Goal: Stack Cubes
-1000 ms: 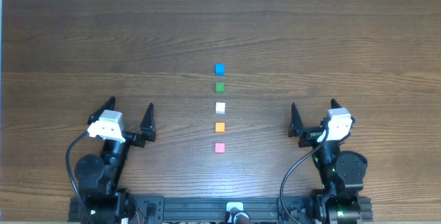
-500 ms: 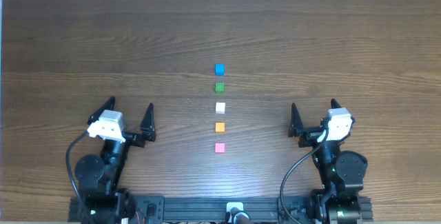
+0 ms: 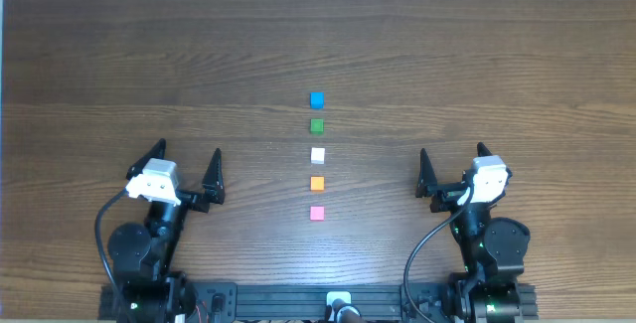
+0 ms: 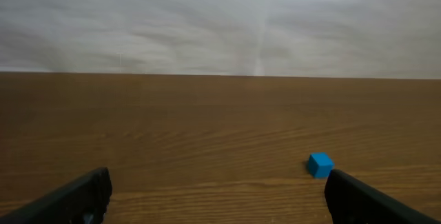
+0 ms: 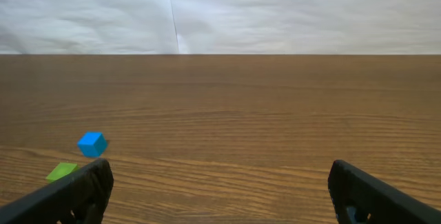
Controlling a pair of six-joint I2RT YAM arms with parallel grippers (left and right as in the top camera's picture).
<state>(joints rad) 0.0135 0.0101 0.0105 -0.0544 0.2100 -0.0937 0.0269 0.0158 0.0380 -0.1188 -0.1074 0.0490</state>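
Nothing has moved in the last second. You have no stack yet: blue cube (image 3: 317, 99), green cube (image 3: 317, 126), white cube (image 3: 318, 155), orange cube (image 3: 317, 183) and pink cube (image 3: 317, 213) lie apart in a line from 12 to 6 o'clock. The left claw (image 3: 187, 154) at 8 and the right claw (image 3: 452, 154) at 4 both gape wide, holding and touching nothing.

On the tabletop (image 3: 497, 45), we find two cubes (image 3: 317, 126) behind the middle cube (image 3: 318, 155), two before it, in line.
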